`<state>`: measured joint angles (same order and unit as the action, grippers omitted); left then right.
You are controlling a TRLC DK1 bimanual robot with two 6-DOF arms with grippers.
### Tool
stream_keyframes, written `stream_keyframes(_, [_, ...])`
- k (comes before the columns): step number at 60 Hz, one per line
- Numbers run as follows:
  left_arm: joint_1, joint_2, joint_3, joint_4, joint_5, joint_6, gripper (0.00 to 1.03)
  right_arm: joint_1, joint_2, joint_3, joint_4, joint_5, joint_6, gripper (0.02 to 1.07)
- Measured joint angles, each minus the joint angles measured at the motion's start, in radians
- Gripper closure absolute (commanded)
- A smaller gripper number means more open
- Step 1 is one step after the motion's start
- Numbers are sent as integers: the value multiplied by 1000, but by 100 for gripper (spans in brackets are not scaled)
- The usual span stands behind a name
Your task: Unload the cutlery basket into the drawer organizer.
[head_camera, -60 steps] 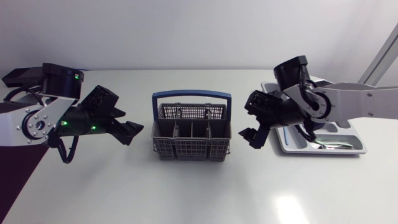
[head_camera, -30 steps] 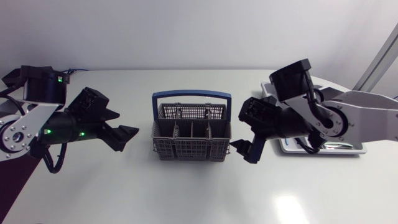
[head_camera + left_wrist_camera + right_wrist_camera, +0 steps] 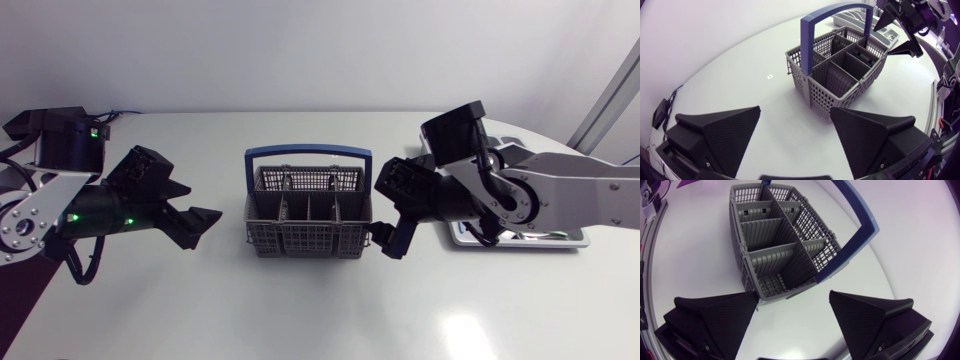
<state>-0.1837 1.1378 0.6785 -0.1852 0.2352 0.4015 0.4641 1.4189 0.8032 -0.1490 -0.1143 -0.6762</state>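
Observation:
The grey cutlery basket (image 3: 308, 222) with its blue handle (image 3: 308, 153) stands mid-table; no cutlery shows in its compartments. My left gripper (image 3: 201, 225) is open, a short way left of the basket and pointing at it. In the left wrist view the basket (image 3: 840, 70) lies ahead of the open left gripper (image 3: 795, 132). My right gripper (image 3: 386, 240) is open, close by the basket's right end. Seen from the right wrist, the basket (image 3: 775, 245) is just ahead of the right gripper (image 3: 792, 315). The silver drawer organizer (image 3: 565, 238) lies at the right, mostly hidden behind my right arm.
The organizer (image 3: 850, 17) shows behind the basket's handle in the left wrist view, with my right gripper (image 3: 900, 32) beside it. White tabletop stretches in front of the basket and behind it.
My right gripper has moved slightly left to the basket's right end. My left gripper has drawn back slightly to the left.

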Motion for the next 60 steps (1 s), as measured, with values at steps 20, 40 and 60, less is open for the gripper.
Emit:
stream_keyframes(20, [-1, 0, -2, 0, 0, 0, 5, 4, 15, 0, 15, 8, 0, 6])
stream_keyframes(40, [17, -85, -32, -9, 3, 0, 5, -19, -190, -120, -26, 14, -1, 6])
stream_keyframes(60, [27, -252, -123, 30, -73, -9, 5, -211, -457, -171, -76, -26, 69, 6])
